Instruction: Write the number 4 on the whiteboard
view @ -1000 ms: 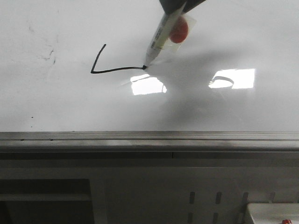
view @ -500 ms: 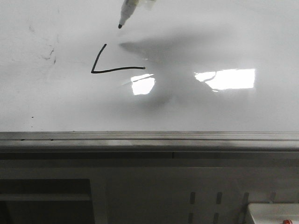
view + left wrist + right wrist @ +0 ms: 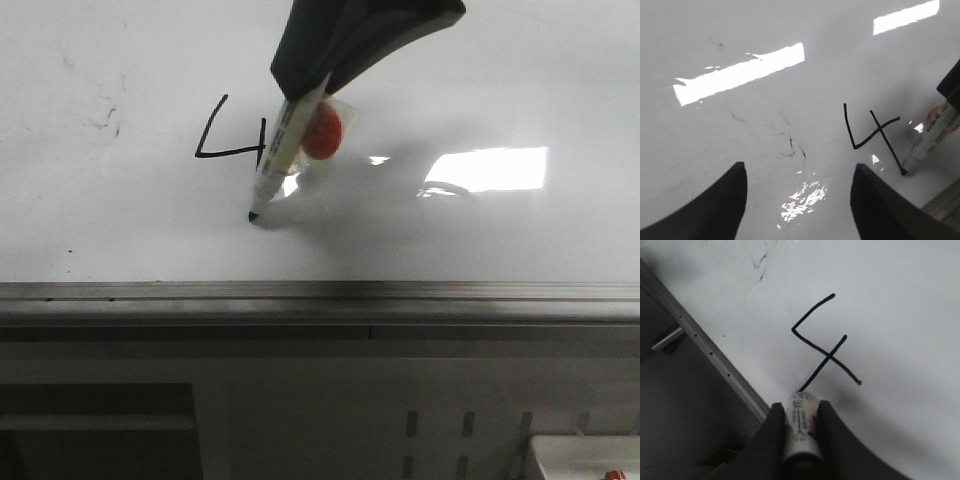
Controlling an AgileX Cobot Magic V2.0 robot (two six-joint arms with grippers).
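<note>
The whiteboard (image 3: 470, 90) fills the upper front view, with a light glare at its right. The number 4 (image 3: 210, 128) is drawn on it in black: a slanted stroke, a crossbar and a downstroke partly hidden by the marker (image 3: 280, 150). My right gripper (image 3: 305, 88) comes from above, shut on the marker, whose tip touches the board at the foot of the downstroke. The right wrist view shows the fingers (image 3: 772, 432) clamping the marker (image 3: 800, 422) below the 4 (image 3: 829, 356). My left gripper (image 3: 797, 200) is open and empty over the board, left of the 4 (image 3: 880, 129).
Faint old smudges (image 3: 105, 120) mark the board to the left of the 4. The grey metal frame edge (image 3: 320, 295) runs along the near side, close below the marker tip. A white box (image 3: 585, 455) sits below at the far right.
The marker lifted off the end of the crossbar, went up above the strokes, then came down across the crossbar. A new downstroke now completes the 4.
</note>
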